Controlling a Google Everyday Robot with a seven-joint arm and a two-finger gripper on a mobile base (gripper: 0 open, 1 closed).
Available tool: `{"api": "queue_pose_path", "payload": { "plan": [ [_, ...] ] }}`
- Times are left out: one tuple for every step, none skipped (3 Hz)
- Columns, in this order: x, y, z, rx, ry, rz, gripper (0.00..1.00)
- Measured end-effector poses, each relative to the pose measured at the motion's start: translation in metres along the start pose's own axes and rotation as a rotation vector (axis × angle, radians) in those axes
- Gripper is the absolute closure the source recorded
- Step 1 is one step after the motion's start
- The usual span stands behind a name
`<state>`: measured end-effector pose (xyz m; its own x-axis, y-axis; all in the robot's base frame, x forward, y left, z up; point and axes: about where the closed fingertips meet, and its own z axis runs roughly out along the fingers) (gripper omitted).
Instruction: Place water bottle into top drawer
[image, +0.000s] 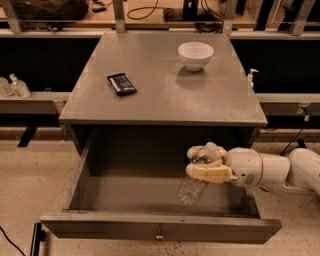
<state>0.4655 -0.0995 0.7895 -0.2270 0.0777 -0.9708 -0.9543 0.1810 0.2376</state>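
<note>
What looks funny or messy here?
Nothing is spilled or broken. The only crooked thing is the water bottle, tilted in the gripper over the right side of the open top drawer. The white bowl stands upright on the cabinet top.

Tool (206, 164) gripping water bottle (192, 188) in top drawer (115, 228), right side — bowl (195, 54), packet (121, 83) on cabinet (170, 100) above.
</note>
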Motion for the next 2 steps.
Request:
{"api": "queue_pose_path", "payload": {
  "plan": [
    [0.003, 0.0, 0.001, -0.003, -0.002, 0.006, 1.0],
    [0.015, -0.013, 0.011, 0.028, 0.013, -0.1, 1.0]
  ]
}}
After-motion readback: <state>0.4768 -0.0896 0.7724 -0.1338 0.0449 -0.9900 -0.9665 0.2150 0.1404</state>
